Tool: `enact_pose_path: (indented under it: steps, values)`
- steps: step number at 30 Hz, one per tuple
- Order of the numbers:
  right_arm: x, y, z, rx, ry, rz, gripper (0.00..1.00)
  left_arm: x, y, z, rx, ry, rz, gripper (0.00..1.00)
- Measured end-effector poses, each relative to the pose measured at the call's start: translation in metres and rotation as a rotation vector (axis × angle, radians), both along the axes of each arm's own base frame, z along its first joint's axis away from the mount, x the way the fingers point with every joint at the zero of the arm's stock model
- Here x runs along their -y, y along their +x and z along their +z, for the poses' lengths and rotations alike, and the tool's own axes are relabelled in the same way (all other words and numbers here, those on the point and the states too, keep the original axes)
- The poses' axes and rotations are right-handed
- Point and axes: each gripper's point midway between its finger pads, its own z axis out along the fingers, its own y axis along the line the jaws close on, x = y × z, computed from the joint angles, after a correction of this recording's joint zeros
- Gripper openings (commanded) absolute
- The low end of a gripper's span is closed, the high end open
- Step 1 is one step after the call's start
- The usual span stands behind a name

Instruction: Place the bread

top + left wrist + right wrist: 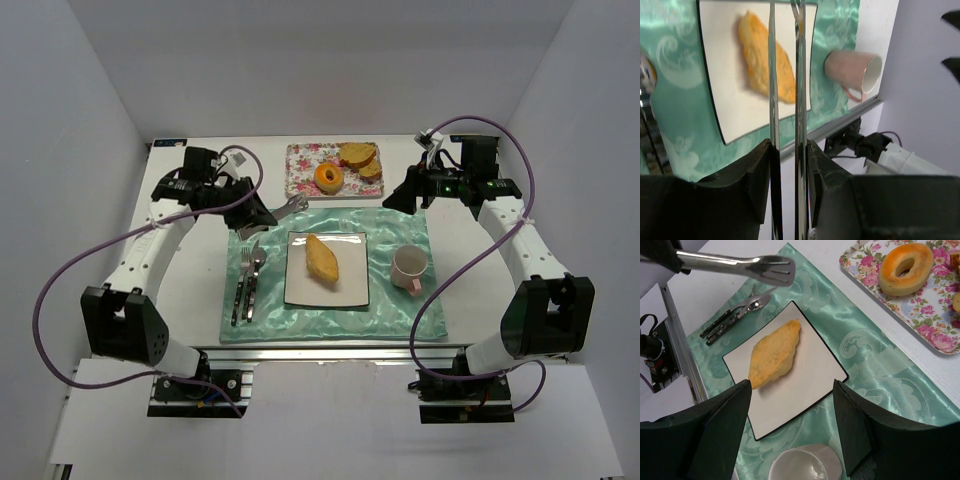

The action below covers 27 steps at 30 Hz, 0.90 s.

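A yellow-orange bread piece (322, 261) lies on the white square plate (300, 295) on the green placemat. My left gripper (258, 215) is shut on metal tongs (290, 207), held above the mat's far left corner. In the left wrist view the two tong arms (772, 75) run between my fingers (760, 180) and point over the bread (767, 57); the tongs hold nothing. My right gripper (395, 200) is open and empty above the mat's far right. Its view looks down on the bread (775, 352), the plate (805, 390) and the tong tip (775, 267).
A floral tray (295, 185) at the back holds a doughnut-shaped bread (329, 178) and toast slices (360, 157). A pink mug (410, 266) stands right of the plate. A fork, spoon and knife (248, 280) lie to its left on the placemat (400, 320).
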Motion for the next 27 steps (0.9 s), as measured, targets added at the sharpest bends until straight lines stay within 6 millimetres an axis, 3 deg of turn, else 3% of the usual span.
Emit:
enact_pose_path:
  steps: [6, 10, 16, 20, 23, 27]
  values:
    - [0.001, 0.000, 0.000, 0.000, 0.000, -0.002, 0.72, 0.007, 0.035, 0.000, 0.018, -0.008, 0.001, 0.42]
    - [0.003, 0.001, 0.000, 0.000, 0.000, -0.008, 0.72, 0.014, 0.065, 0.004, 0.047, -0.030, 0.005, 0.48]
    - [0.010, 0.005, 0.001, -0.006, 0.007, -0.029, 0.72, 0.032, 0.134, 0.027, 0.178, -0.028, -0.013, 0.49]
    - [0.022, 0.011, 0.009, -0.004, 0.024, -0.062, 0.72, 0.064, 0.190, 0.034, 0.312, 0.015, -0.064, 0.48]
    - [0.034, 0.018, 0.019, 0.010, 0.037, -0.089, 0.72, 0.089, 0.208, 0.016, 0.367, 0.072, -0.107, 0.47]
    - [0.052, 0.026, 0.027, 0.021, 0.050, -0.137, 0.72, 0.120, 0.212, -0.020, 0.390, 0.156, -0.169, 0.50]
